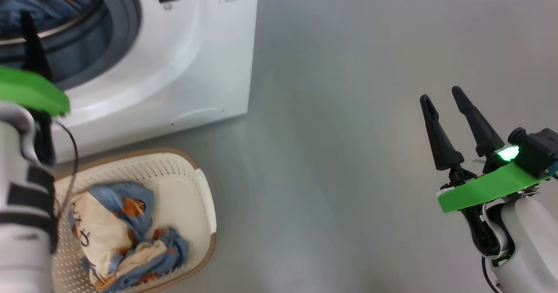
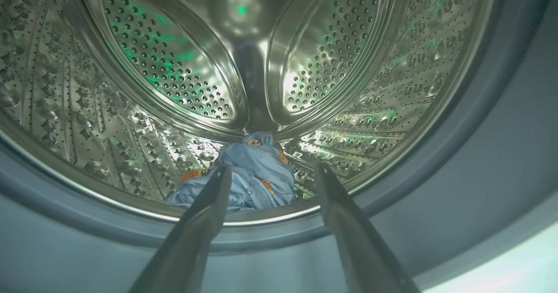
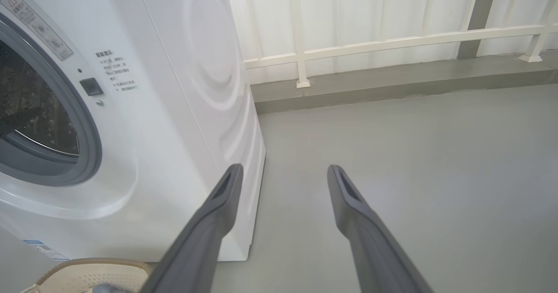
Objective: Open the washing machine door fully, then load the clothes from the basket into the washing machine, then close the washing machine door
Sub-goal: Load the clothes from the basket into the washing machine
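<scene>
Left hand (image 2: 272, 167) spread wide, empty, at the drum (image 2: 165, 66) mouth, clothes (image 2: 257, 162) just past its fingertips. Right hand (image 1: 440, 93) open too, holding nothing.

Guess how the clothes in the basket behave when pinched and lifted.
Likely floppy: the clothes lie crumpled in soft folds in the basket, so they should drape from a pinch. Probably light, since the fabric looks thin. The pieces seem tangled, so one grab may drag up several.
</scene>
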Available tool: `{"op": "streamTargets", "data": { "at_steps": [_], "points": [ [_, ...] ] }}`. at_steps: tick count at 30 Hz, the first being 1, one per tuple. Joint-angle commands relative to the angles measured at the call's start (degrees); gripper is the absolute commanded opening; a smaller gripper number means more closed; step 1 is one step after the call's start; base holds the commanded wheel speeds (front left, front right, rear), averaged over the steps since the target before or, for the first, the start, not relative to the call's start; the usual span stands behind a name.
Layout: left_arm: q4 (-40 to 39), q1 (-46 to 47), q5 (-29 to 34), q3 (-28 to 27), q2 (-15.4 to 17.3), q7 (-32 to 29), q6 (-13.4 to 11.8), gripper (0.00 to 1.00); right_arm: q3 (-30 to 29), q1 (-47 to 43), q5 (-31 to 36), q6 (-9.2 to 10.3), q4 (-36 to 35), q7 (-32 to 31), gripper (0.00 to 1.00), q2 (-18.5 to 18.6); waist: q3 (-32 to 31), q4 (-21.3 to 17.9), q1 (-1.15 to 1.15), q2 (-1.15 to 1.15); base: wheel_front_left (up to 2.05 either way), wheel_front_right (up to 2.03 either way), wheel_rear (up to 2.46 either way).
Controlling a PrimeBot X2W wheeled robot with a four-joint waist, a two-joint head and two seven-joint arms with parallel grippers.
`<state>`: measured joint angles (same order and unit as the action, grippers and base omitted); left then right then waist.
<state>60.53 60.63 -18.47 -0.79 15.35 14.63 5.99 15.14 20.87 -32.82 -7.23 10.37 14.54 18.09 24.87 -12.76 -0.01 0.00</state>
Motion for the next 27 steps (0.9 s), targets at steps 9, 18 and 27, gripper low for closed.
{"op": "streamTargets", "data": {
  "at_steps": [9, 18, 27],
  "points": [
    [-13.8, -16.8, 2.6, -2.4, -0.8, 0.4, -1.0, 1.00, -0.7, -4.1, -0.4, -0.25, 0.9, 0.5, 1.00, 0.0, -11.3, 3.0, 0.01, 0.00, 0.00, 0.00, 0.00],
    [-22.7, -29.0, 3.6, -3.0, -4.6, 0.4, -0.9, 1.00, -2.7, -7.3, 0.5, -0.25, 1.6, 0.5, 1.00, 0.4, -17.2, 6.3, 0.01, 0.00, 0.00, 0.00, 0.00],
    [-32.7, -41.3, 5.9, -2.8, -7.6, 0.4, -2.3, 1.00, -3.7, -10.2, 2.0, -0.25, 1.7, 0.5, 1.00, 0.0, -21.2, 10.0, 0.01, 0.00, 0.00, 0.00, 0.00]
  ]
}}
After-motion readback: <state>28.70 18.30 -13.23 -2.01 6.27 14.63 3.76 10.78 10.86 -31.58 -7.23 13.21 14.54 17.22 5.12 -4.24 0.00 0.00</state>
